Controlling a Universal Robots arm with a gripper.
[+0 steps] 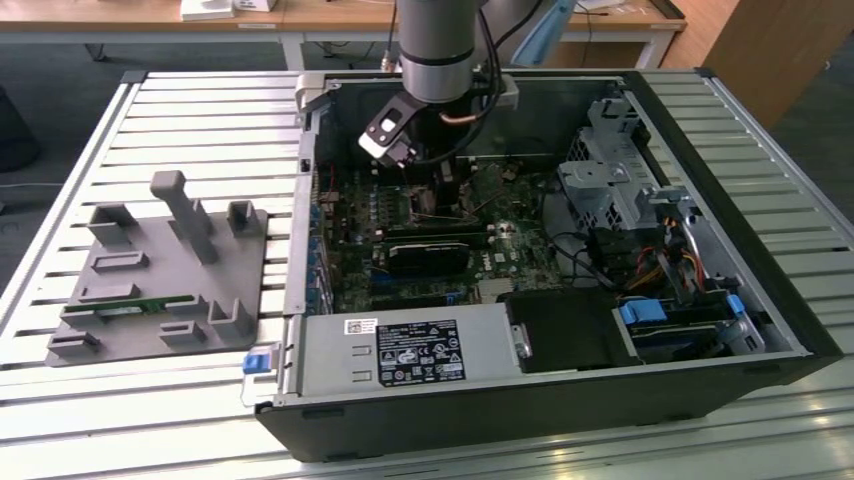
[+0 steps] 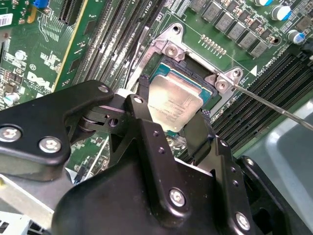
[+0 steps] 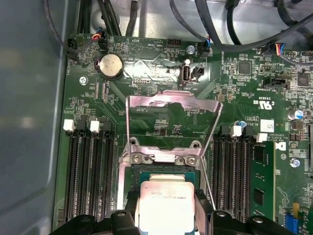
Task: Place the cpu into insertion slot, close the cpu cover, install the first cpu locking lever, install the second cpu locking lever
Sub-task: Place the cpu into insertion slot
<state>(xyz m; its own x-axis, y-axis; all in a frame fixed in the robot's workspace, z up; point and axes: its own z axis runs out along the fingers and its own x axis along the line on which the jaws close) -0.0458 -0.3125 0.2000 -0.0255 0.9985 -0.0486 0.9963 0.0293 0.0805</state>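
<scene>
A slatted pale metal table point(image 1: 200, 110) fills the near ground under even light. Beyond its far edge, wooden desks point(image 1: 334, 18) stand on a dark grey floor point(image 1: 80, 60). A wooden cabinet point(image 1: 781, 50) stands at the exterior view's far right.

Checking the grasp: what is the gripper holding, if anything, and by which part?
The cpu, clamped by two opposite edges in the gripper, above the insertion slot.

The cpu point(image 3: 168, 203) is a small flat square with a dull silver top. The gripper point(image 2: 171, 117) grips it at two opposite edges, directly over the insertion slot point(image 3: 166, 169), a dark square socket in the green board. The cpu cover point(image 3: 171, 99), a thin silver frame with a window, stands open on its hinge. One locking lever point(image 2: 274, 105), a thin metal rod, sticks out unlatched.
</scene>
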